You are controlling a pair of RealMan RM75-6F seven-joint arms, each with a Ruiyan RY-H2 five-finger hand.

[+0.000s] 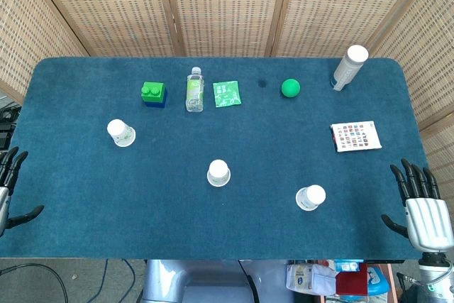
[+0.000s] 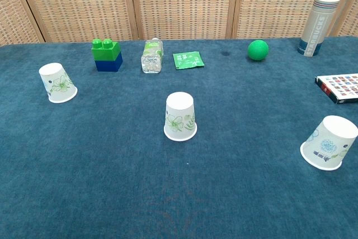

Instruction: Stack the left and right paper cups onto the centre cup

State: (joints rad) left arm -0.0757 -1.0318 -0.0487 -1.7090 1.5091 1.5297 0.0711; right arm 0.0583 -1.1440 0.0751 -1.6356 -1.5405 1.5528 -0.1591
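Three white paper cups stand upside down on the blue table [image 1: 85, 196]. The left cup [image 1: 121, 133] [image 2: 57, 83] and the centre cup [image 1: 218, 173] [image 2: 180, 116] carry green floral prints. The right cup [image 1: 311, 197] [image 2: 329, 143] has a blue print. My left hand [image 1: 8, 189] hangs off the table's left edge, fingers spread, holding nothing. My right hand [image 1: 423, 207] sits at the right edge, fingers apart and empty, well to the right of the right cup. Neither hand shows in the chest view.
Along the back lie a green and blue block [image 1: 153, 94], a lying plastic bottle [image 1: 194, 89], a green packet [image 1: 226, 94], a green ball [image 1: 291, 88] and a tall tumbler [image 1: 350, 67]. A small printed box [image 1: 355, 135] lies at the right.
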